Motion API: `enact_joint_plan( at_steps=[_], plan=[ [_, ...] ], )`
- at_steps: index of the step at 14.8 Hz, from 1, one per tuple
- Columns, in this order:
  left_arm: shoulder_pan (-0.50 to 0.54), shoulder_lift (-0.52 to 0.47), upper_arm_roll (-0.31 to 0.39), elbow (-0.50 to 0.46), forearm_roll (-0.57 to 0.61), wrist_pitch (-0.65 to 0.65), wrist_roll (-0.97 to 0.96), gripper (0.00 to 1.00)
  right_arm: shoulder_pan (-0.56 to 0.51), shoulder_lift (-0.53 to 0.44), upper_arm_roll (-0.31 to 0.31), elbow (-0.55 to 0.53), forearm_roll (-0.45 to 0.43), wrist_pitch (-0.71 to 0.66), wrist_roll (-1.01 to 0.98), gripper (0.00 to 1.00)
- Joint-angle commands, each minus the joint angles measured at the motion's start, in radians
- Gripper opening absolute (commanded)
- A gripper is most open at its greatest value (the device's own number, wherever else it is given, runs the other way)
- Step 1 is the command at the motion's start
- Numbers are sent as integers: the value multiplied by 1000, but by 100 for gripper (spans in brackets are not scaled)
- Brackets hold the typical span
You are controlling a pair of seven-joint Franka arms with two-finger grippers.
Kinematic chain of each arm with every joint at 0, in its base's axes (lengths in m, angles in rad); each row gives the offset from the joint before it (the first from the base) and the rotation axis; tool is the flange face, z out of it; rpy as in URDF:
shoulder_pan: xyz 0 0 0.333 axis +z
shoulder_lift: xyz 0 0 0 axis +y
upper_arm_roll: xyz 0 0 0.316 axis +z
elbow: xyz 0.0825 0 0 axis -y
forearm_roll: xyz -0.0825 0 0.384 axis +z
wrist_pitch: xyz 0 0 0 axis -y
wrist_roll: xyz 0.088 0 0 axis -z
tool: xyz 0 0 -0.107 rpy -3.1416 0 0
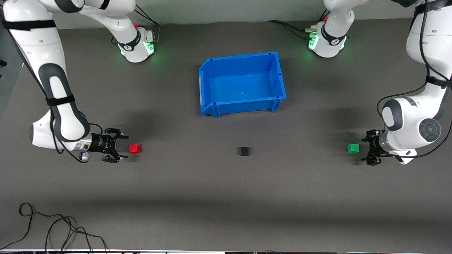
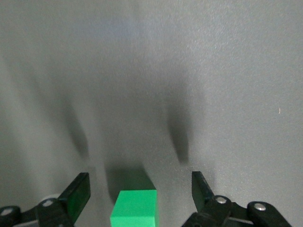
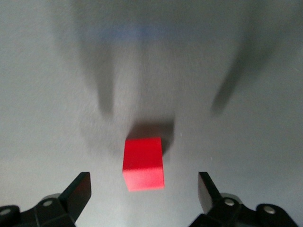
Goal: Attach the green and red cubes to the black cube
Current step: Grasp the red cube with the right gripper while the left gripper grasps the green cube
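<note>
white arms (image 1: pixel 53 88), grey joints, black cables, black jaws.

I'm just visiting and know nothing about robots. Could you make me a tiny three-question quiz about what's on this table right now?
1. True or false: the black cube lies inside the blue bin.
2. Which cube sits just in front of the right gripper? A) green cube B) red cube C) black cube
3. Fill in: the left gripper is open, with the ____ cube lined up between its fingers.

Key
1. False: it lies on the mat, nearer the front camera than the bin.
2. B, the red cube.
3. Green: the green cube.
</note>
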Motion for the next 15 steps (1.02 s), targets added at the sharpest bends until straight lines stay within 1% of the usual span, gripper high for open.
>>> enact_joint_plan(
  at_steps=[1, 5, 6, 7, 9, 10, 11, 12, 14, 15],
  plan=[
    [-29, 16, 6, 17, -2, 12, -52, 94, 7, 19, 0, 17, 31, 17, -26, 100],
    [-41, 17, 4, 8, 1, -6, -58, 92, 10, 39, 0, 17, 33, 27, -26, 100],
    [-54, 17, 4, 7, 1, -10, -59, 89, 10, 39, 2, 17, 33, 27, -24, 96],
    [-64, 17, 4, 6, 1, -12, -52, 88, 11, 39, 3, 17, 33, 25, -24, 86],
    [-67, 14, 4, 6, 1, -23, -46, 77, 11, 38, 8, 18, 40, 27, -20, 75],
    [-67, 12, 6, 6, 4, -30, -43, 74, 11, 38, 8, 17, 54, 27, -21, 67],
    [-63, 10, 4, 6, 10, -32, -43, 74, 11, 38, 8, 18, 56, 25, -21, 59],
    [-61, 10, 6, 7, 13, -32, -43, 74, 11, 38, 8, 18, 56, 25, -21, 47],
    [-55, 13, 7, 6, 18, -30, -40, 74, 11, 36, 8, 20, 56, 25, -21, 37],
    [-52, 15, 7, 6, 20, -30, -33, 74, 11, 33, 8, 21, 56, 22, -17, 30]
  ],
)
